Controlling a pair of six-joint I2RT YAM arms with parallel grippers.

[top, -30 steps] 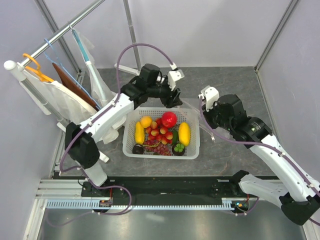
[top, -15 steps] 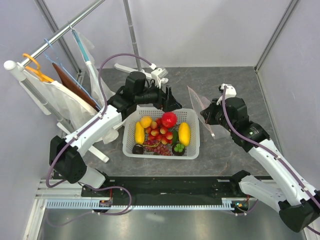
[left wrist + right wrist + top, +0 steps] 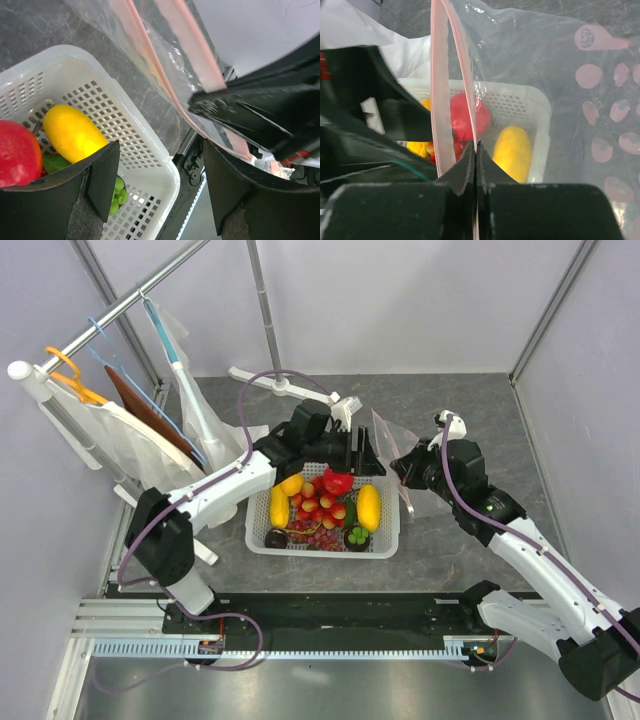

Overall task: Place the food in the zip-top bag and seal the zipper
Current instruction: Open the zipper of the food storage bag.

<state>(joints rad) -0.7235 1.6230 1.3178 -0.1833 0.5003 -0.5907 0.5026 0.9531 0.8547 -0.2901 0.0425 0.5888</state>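
The basket sits around the middle of the grey table. All the food is in it: a mango on the left, a second mango on the right, small red-yellow fruits between them, and grapes and a mangosteen along the near side. An orange and the pomegranate lie by the basket's far wall.

Just past the basket's far right corner, the right gripper holds the bag up in the air, on edge and clear of the table. In the right wrist view its fingers are clamped together on the zipper, and the two pink strips part above them, so the mouth gapes a little.

The left gripper hangs over the basket's far rim, just beside the bag. Its jaws stand apart and grip nothing. In its wrist view the zipper runs past the gap; whether it touches a finger I cannot tell.

Farther back on the left, a rack carries hangers and bags.
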